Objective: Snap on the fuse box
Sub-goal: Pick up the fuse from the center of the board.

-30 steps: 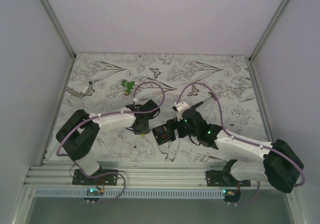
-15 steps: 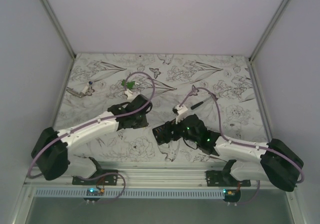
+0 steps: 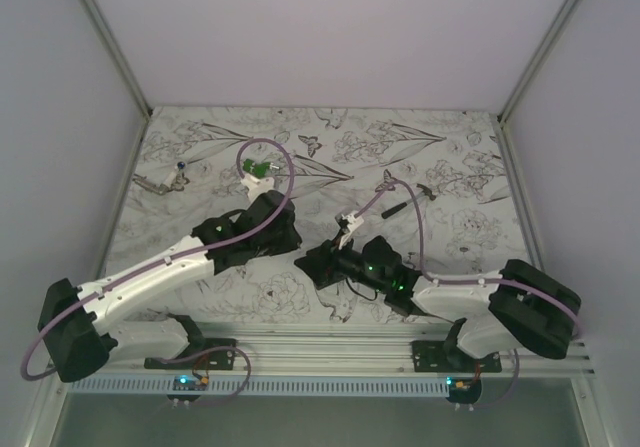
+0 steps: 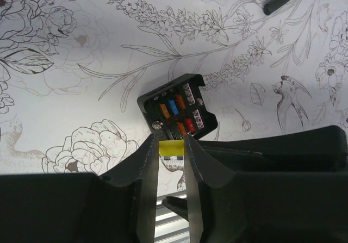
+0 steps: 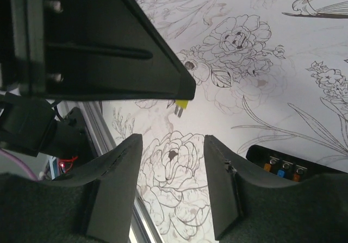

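One black fuse box (image 4: 176, 107) is laid flat on the flowered table (image 4: 81, 47), between both grippers. A small yellow fuse (image 4: 171, 148) is pinched tight by the left gripper (image 4: 171, 144), held well above the table. The right gripper (image 5: 171, 156) is spread apart; nothing is held.

We see the fuse box (image 4: 176, 108), a small black square box, lying open-face up and turned diagonally on the flower-printed table (image 4: 81, 47), with orange, blue and red fuses seated inside.
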Motion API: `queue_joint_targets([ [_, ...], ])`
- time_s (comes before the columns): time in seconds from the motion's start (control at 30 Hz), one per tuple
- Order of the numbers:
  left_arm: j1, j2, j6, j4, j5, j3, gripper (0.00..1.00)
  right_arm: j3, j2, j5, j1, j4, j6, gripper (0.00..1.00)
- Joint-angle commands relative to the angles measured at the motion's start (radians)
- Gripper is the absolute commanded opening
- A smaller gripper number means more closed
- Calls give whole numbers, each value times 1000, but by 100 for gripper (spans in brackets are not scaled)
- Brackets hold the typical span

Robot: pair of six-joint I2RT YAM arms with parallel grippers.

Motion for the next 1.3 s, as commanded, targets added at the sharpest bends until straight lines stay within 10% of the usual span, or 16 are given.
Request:
queue_joint_targets([
  [0.0, -20, -22, -14, 6, -32, -12, 23, 53, 58, 67, 18, 134, 42, 52],
  [0.83, -34, -64, 31, 14, -52, -26, 33, 93, 80, 40, 17, 81, -20, 0],
  [1.27, 67, -335, 589, 104, 369, -61, 58, 126, -109, -592, -217, -173, -208, 0],
])
